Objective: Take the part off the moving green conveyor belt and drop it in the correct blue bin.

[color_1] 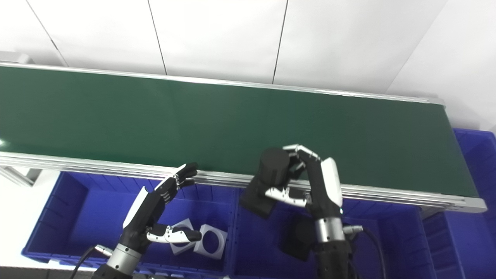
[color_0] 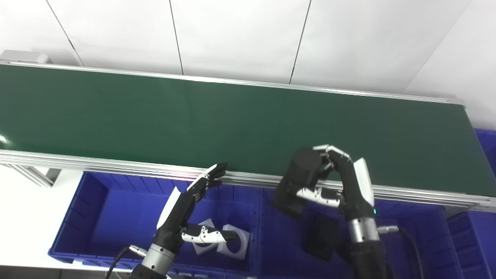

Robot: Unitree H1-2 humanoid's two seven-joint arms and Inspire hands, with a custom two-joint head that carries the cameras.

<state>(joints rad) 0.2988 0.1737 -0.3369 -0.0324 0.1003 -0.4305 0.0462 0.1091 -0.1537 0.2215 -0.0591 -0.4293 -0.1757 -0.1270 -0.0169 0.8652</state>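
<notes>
My right hand [color_0: 341, 182] is shut on a black part [color_0: 296, 181], a cylinder on a square base, tilted. It hangs at the near rail of the green conveyor belt [color_0: 232, 120], above the middle blue bin [color_0: 418, 232]. Another black part [color_0: 319, 236] lies in that bin below the hand. My left hand [color_0: 190, 209] is open, fingers stretched up toward the rail, over the left blue bin [color_0: 100, 209], holding nothing. Two white square parts with round holes [color_0: 228, 242] lie in the left bin. The belt surface carries no part.
The belt's aluminium rail [color_0: 116, 164] runs across above the bins. A third blue bin [color_0: 471, 240] stands at the right, and another blue bin [color_0: 488, 147] sits past the belt's right end. A white wall rises behind.
</notes>
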